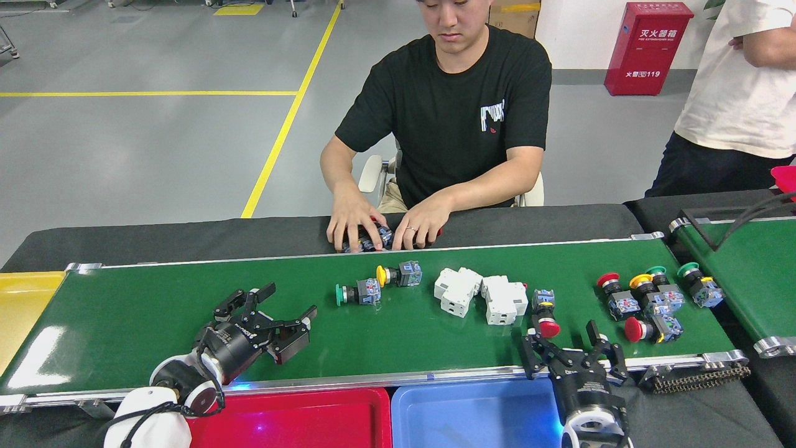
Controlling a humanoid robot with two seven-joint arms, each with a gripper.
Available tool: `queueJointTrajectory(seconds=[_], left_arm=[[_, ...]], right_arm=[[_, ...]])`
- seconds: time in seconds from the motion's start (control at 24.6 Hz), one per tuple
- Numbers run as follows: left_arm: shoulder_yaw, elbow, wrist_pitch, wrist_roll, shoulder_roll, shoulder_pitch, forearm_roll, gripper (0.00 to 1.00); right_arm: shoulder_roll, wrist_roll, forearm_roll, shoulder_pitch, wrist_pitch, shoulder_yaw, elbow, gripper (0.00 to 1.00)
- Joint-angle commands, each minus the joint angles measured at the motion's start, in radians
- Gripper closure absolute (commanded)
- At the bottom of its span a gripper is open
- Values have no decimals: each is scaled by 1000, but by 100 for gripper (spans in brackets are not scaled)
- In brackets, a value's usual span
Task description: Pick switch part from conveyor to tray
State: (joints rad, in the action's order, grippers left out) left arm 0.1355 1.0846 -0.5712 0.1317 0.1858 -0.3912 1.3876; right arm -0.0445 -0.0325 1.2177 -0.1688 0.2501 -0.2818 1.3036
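Observation:
The conveyor (155, 311) runs across the head view, green with silver rails. On it lie a green-capped switch part (359, 292), a yellow-capped one (399, 274), two white breaker blocks (482, 295), a red-capped switch part (545, 311) and a cluster of several push-button parts (647, 302) at the right end. My left gripper (280, 308) hovers open over the belt, left of the green-capped part, holding nothing. My right gripper (569, 345) stands open at the near rail, just below the red-capped part. A red tray (298, 420) and a blue tray (472, 417) sit below the near rail.
A seated person has both hands (379, 224) on several switch parts on the black cloth behind the belt. A yellow bin (25, 298) lies at the left end. A second green belt (746, 274) angles in at the right. Another person (734, 99) stands at the right.

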Motion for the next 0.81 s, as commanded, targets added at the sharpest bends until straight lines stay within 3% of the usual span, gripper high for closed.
queueJointTrajectory(seconds=[0.0,0.04,0.08,0.16,0.24,0.45,0.61,0.65,0.73,0.77], left_arm=[[-1,-15,11,-4,-17,-29,1,0],[-1,-25,14,-4,-25,-37,1,0],[-1,-35,17,-4,-28,-43,2,0],[1,-55,54,-4,-39,-57,2,0],[4,-75,93,-6,-49,-78,2,0],[15,-98,97,-6,-49,-94,2,0],[33,-127,97,-6,-51,-94,2,1],[33,-130,97,-7,-51,-94,2,1],[35,-132,97,-7,-52,-92,1,6],[35,-134,99,-7,-57,-92,1,17]], right_arm=[[3,6,3,-25,-9,-2,0,65],[2,14,3,-26,-25,-4,2,80],[-1,19,2,-28,-52,-4,3,89],[-5,20,2,-26,-110,-4,6,98],[-5,20,2,-18,-146,-4,22,98],[-6,60,3,71,-314,-16,201,99],[-20,66,8,126,-391,-200,345,98],[-29,62,8,126,-396,-263,364,87],[-23,59,8,120,-407,-378,367,18],[-12,57,8,118,-410,-424,365,0]])
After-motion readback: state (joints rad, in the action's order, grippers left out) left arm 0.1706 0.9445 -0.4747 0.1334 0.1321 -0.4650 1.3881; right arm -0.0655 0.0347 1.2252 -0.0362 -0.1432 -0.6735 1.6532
